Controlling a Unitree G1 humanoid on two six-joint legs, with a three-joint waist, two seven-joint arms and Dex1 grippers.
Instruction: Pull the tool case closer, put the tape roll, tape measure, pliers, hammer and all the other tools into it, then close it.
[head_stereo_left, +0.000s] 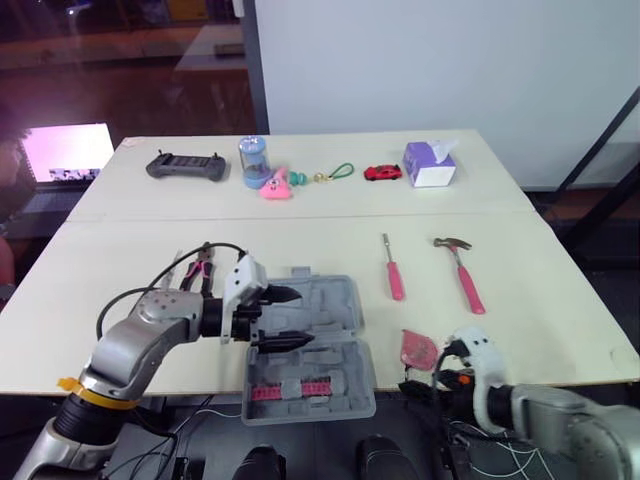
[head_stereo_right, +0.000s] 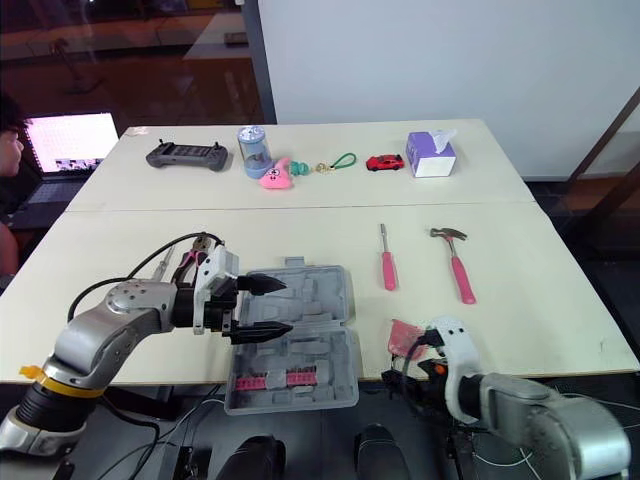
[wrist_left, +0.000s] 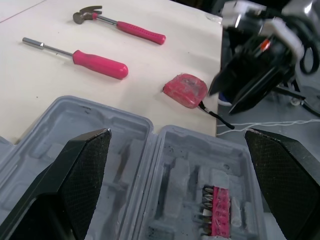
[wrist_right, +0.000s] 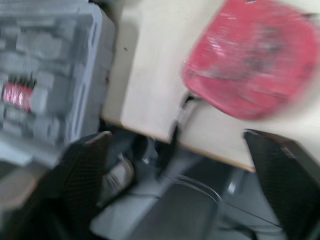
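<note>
Grey moulded plastic formed the tool case (head_stereo_left: 310, 335), which lay open in two hinged halves at the near edge of the table (head_stereo_left: 560, 320), its near half reaching over that edge. Both halves had shaped hollows, and two strips of pink bits (wrist_left: 219, 210) sat in the near half. The left hand (head_stereo_left: 303, 318) hung over the far half with its two black pointed fingers spread wide and nothing between them. Right of the case, one rounded red-pink tape measure (head_stereo_left: 418, 348) rested at the table edge, and its thin black strap, seen in the left wrist view, hung over the edge. The right hand (wrist_left: 224, 99) was just beside it, low at the edge, its fingers also parted and empty. The right wrist view showed the tape measure's scuffed, glossy shell from close. Farther back lay one screwdriver (head_stereo_left: 393, 270) with a smooth pink handle and a metal shaft, and one hammer (head_stereo_left: 462, 272) with a pink handle and a dark claw head, well apart from the case. One pair of pliers (head_stereo_left: 200, 268) with pink grips lay behind the left arm, visible in the eye views.
</note>
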